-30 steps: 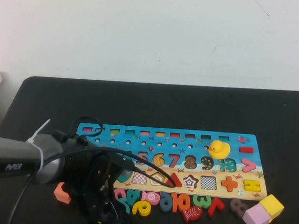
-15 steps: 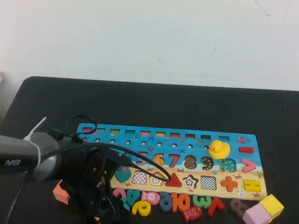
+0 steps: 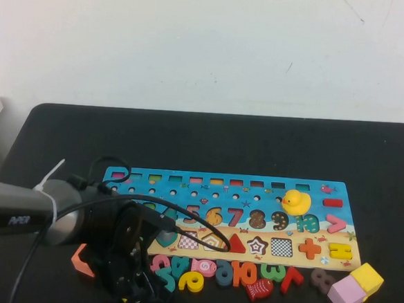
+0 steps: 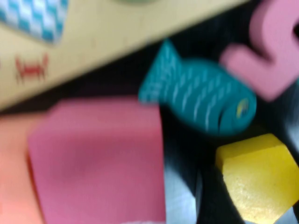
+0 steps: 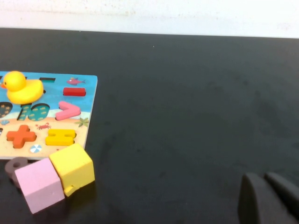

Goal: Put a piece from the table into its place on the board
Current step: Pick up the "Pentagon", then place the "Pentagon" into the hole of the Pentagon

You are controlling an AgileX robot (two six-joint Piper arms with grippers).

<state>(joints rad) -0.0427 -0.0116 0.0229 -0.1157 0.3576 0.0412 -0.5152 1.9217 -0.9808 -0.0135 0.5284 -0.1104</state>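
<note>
The puzzle board (image 3: 324,191) lies flat on the black table, with a few sign pieces set in it. Loose pieces (image 3: 221,271) lie in a row along its near edge. My left gripper (image 3: 135,291) is down at the left end of that row, hidden under its own arm in the high view. In the left wrist view a yellow flat-sided piece (image 4: 254,177) sits between the jaws, with a dark finger (image 4: 205,196) against its side. A teal fish (image 4: 201,100) and a pink numeral (image 4: 271,56) lie just beyond it. My right gripper (image 5: 268,200) is shut and empty over bare table to the right.
A yellow duck (image 3: 295,201) stands on the board. A pink cube (image 3: 347,293) and a yellow cube (image 3: 366,277) sit off the board's near right corner. An orange piece (image 3: 80,259) lies left of my left arm, and a pink block (image 4: 98,158) lies beside the gripper.
My left arm has hardly moved. The right side has not changed.
</note>
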